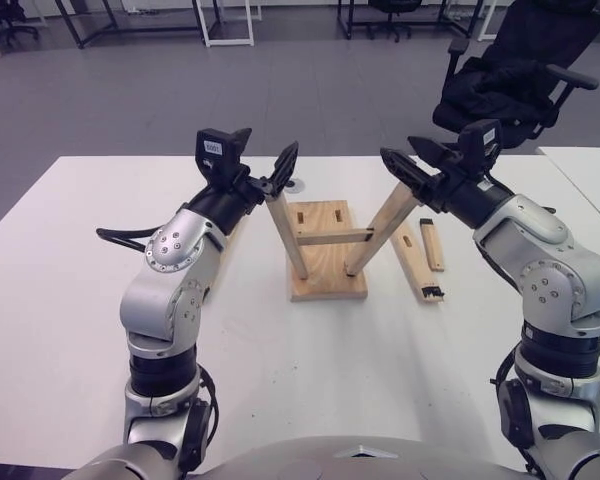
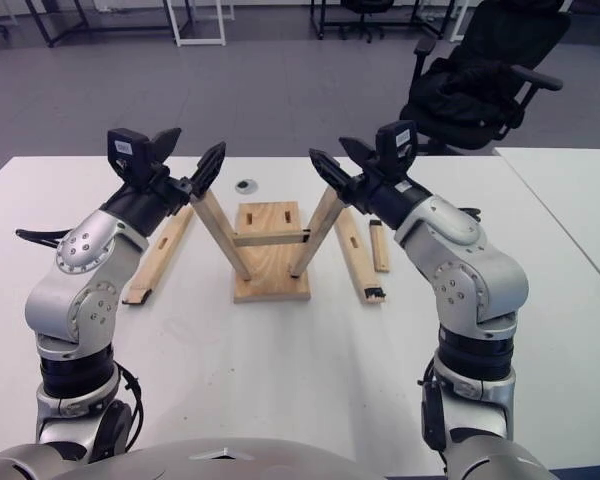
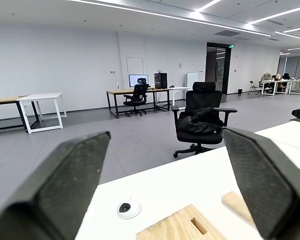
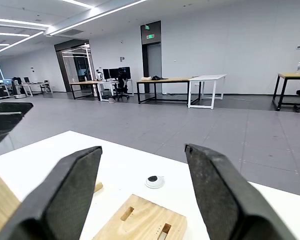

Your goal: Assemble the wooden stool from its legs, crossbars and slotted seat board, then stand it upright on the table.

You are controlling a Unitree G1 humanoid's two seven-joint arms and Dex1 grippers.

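- L pincer [image 2: 198, 142]: fingers [image 3: 65, 185] spread wide, nothing gripped; raised above table [image 2: 280, 380].
- R pincer [image 2: 326, 148]: fingers [image 4: 215, 190] only partly open, nothing gripped; tips facing L pincer.
- Slotted seat board [image 2: 272, 285]: flat on table, below and approx. midway between both pincers.
- L-side leg [image 2: 225, 235]: lower end on board, tilted outward. Top end just under base of L pincer's inner finger; contact cannot be told.
- R-side leg [image 2: 315, 232]: lower end on board, tilted opposite way, making a V w/ L-side leg. Top end just beneath R pincer's lower finger, outside finger gap.
- Crossbar [image 2: 270, 238]: horiz., joining both legs at approx. mid-height, below gap between pincers.
- Loose long wooden part [image 2: 160, 250]: flat on table under L arm, behind and below L pincer.
- Loose long part [image 2: 355, 255] and short part [image 2: 380, 248]: flat on table side by side, below R pincer, beside R-side leg.
- Cable grommet [image 2: 246, 185]: set in table just beyond board, below and between pincers, nearer L pincer.
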